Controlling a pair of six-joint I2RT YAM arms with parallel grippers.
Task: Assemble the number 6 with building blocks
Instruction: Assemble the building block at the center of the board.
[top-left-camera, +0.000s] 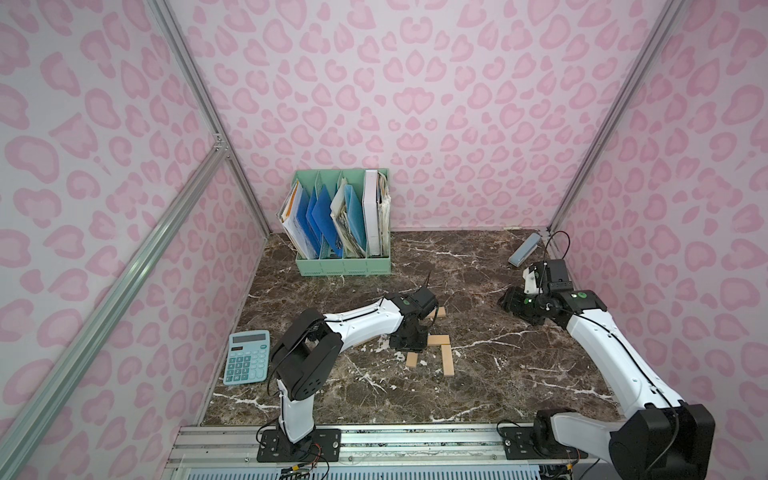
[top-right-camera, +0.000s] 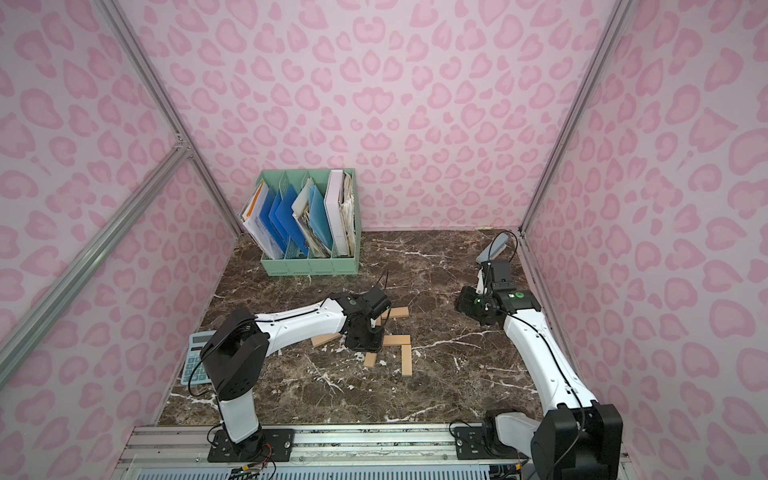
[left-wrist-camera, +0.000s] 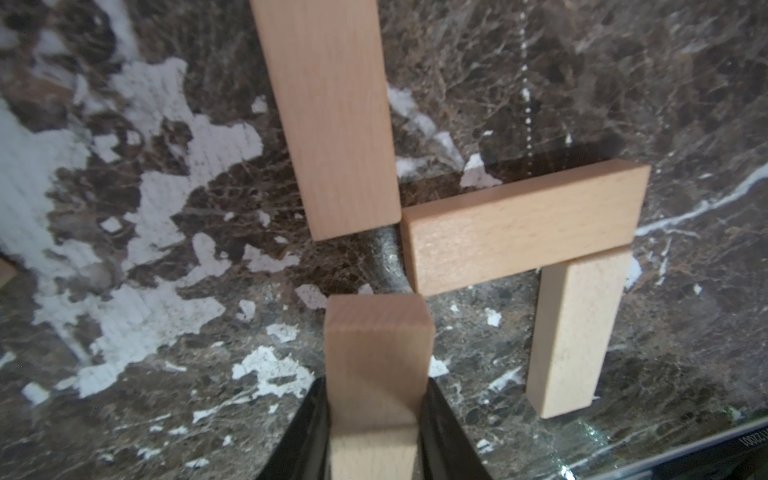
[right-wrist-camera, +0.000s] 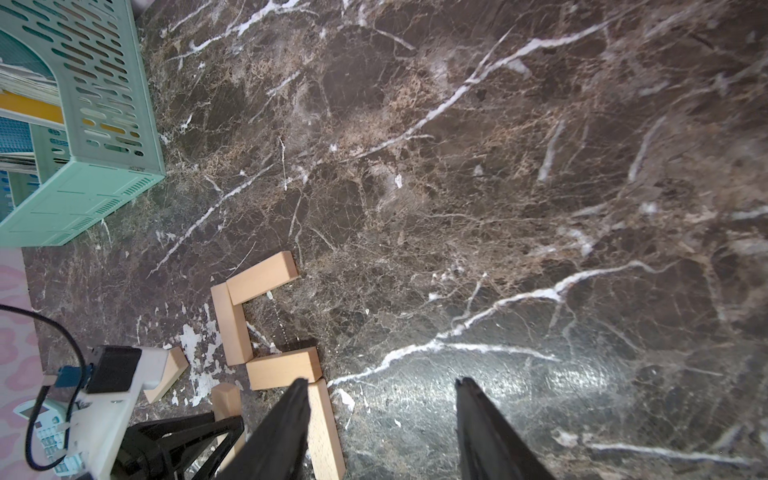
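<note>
Left fingers clamp a block, three laid blocks just ahead of them; right fingers spread, empty, over desk.

Six wooden blocks can be counted in the right wrist view, grouped at lower left. There are two robot arms, one green file rack far left, one calculator near left, and one grey case far right.

We find the rack at the back of the table, the case in its back right corner, the calculator at its left edge, and the planks mid-table, before the rack.
</note>
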